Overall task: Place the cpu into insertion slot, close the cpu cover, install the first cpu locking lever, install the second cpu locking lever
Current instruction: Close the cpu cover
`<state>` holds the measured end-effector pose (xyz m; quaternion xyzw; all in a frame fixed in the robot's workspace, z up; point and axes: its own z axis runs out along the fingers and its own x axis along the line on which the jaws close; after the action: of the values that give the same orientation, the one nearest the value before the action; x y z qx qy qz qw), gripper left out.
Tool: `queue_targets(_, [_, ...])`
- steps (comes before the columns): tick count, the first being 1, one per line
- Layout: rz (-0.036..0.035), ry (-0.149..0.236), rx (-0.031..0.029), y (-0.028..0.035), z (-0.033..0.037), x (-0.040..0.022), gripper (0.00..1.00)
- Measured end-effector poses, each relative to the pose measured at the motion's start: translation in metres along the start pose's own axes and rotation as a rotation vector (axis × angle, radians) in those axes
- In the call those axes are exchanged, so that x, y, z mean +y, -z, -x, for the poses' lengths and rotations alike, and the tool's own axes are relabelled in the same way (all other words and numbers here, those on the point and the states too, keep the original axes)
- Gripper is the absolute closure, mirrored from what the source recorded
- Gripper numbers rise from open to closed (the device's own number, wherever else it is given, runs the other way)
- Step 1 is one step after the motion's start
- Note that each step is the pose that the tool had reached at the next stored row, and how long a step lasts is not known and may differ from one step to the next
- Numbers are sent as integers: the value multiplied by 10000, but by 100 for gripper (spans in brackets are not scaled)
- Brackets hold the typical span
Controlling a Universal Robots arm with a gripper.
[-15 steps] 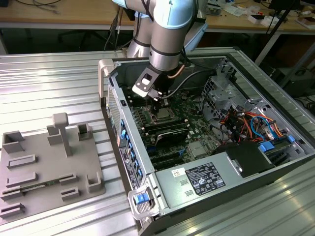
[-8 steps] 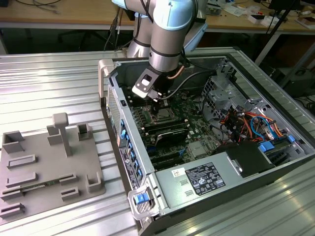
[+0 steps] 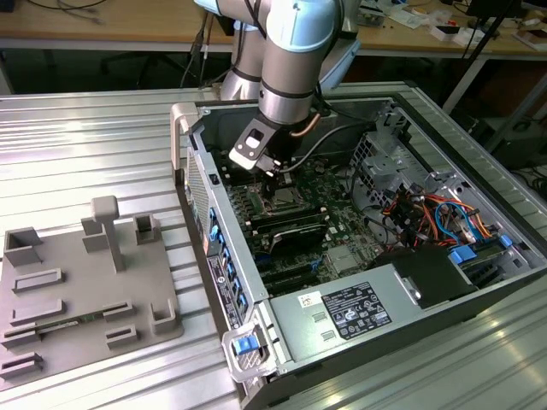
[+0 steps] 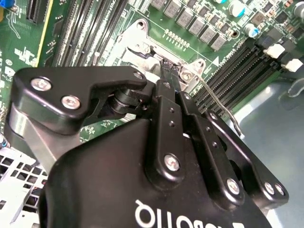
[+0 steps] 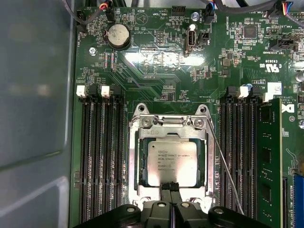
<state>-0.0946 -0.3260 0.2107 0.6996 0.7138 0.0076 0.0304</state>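
Note:
The cpu [image 5: 171, 161] lies flat in the insertion slot [image 5: 142, 121] on the green board, silver top up. The cpu cover [image 5: 134, 166] is down around it, framing it on all sides. My gripper [image 5: 170, 186] is shut, with its black fingertips pressed together at the cover's edge, holding nothing. In the second wrist view the gripper [image 4: 167, 66] meets the same silver edge. One thin wire locking lever [image 5: 225, 166] angles away from the socket over the memory slots, its free end raised [image 4: 222, 110]. In the exterior view the gripper [image 3: 273, 168] hangs over the socket [image 3: 282, 201] inside the open computer case.
Long black memory slots [image 5: 102, 161] flank the socket, and a green memory stick [image 5: 268, 161] stands beside the free lever. A coin battery [image 5: 118, 35] sits further along the board. The grey power-supply box [image 3: 355, 309], cables [image 3: 427, 213] and case walls surround it. A grey fixture plate [image 3: 77, 290] lies outside.

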Motion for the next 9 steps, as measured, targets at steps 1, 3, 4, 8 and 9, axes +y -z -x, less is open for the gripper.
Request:
queue_targets(1, [0,0,3,18,1,1,89])
queue_targets(3, [0,1,6,40,1,2,89])
queue_targets(4, [1,0,9,48,2,3,89])
queue_targets(8, [-1,2,8,53,2,14,89])
queue_targets(9, [-4,0,9,52,2,30,89])
